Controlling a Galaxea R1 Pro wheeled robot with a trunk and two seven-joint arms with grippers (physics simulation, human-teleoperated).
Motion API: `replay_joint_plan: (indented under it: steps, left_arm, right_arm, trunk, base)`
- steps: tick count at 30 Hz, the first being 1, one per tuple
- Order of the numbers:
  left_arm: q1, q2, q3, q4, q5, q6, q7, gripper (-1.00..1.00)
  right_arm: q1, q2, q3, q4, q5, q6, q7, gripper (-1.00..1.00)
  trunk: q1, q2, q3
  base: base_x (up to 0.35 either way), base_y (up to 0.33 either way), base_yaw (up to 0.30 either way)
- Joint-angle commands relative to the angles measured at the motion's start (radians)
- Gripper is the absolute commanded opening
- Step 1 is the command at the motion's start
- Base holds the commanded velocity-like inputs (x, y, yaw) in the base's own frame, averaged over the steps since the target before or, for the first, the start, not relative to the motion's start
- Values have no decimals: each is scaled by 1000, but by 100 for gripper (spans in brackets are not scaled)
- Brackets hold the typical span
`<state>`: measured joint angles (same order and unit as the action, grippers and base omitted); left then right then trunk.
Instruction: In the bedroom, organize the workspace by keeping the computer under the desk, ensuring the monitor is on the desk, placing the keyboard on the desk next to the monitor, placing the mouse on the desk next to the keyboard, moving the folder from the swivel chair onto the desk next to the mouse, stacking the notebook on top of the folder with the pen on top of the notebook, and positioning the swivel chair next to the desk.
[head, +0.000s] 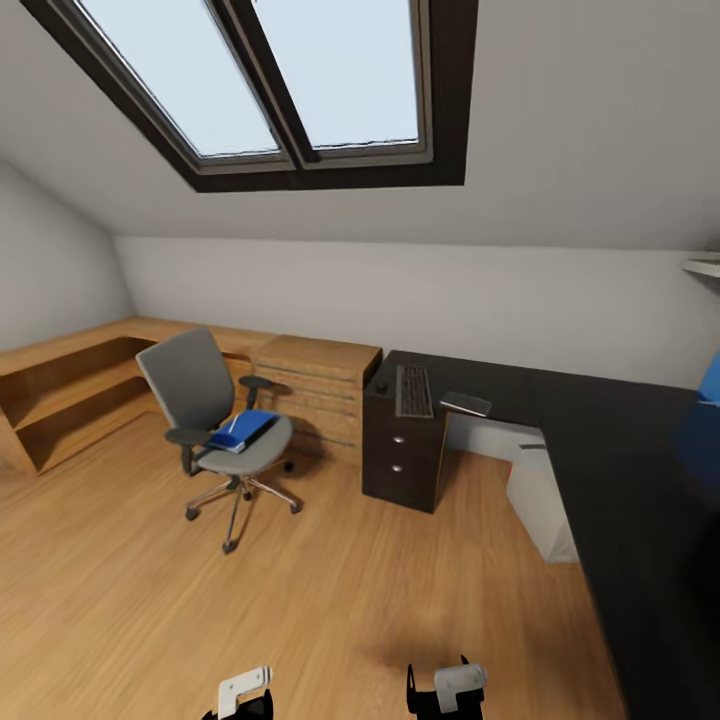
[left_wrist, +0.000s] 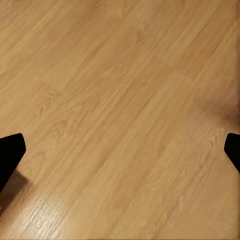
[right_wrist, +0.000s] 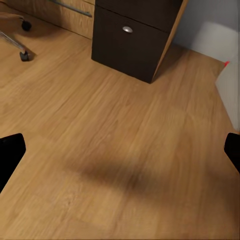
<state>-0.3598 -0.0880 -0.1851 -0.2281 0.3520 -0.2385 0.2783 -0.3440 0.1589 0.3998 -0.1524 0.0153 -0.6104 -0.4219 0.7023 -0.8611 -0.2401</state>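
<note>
The grey swivel chair stands on the wood floor left of the black desk. The blue folder lies on its seat. On the desk's left end lie the keyboard, the small dark mouse to its left, and a thin flat rectangle that looks like the notebook to its right. The pale computer stands under the desk, its red light showing. My left gripper and right gripper hang open and empty over bare floor. The monitor is partly in view at the right edge; the pen is out of view.
The desk's black drawer block stands on the floor ahead of my right gripper, a chair castor off to one side. A light-wood drawer and shelf unit runs along the back wall behind the chair. The monitor's blue screen shows at the right edge.
</note>
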Motion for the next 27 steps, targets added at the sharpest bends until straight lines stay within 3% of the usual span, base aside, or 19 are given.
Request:
replay_joint_plan:
  steps: [1,17,27]
  left_arm:
    - [-1,0,-9,0,9,-4,5,100]
    - [-1,1,-8,1,9,-4,5,100]
    - [-1,2,-7,1,11,-4,5,100]
  right_arm:
    - [-1,0,7,2,2,0,-9,100]
    - [-1,0,10,4,5,0,-9,100]
    - [-1,-1,10,4,4,-1,-8,100]
  trunk:
    - [1,-1,-3]
    - [1,-1,-13]
    - [1,-1,-10]
  base:
    - [327,0,-142]
    - [327,0,-48]
    - [327,103,-53]
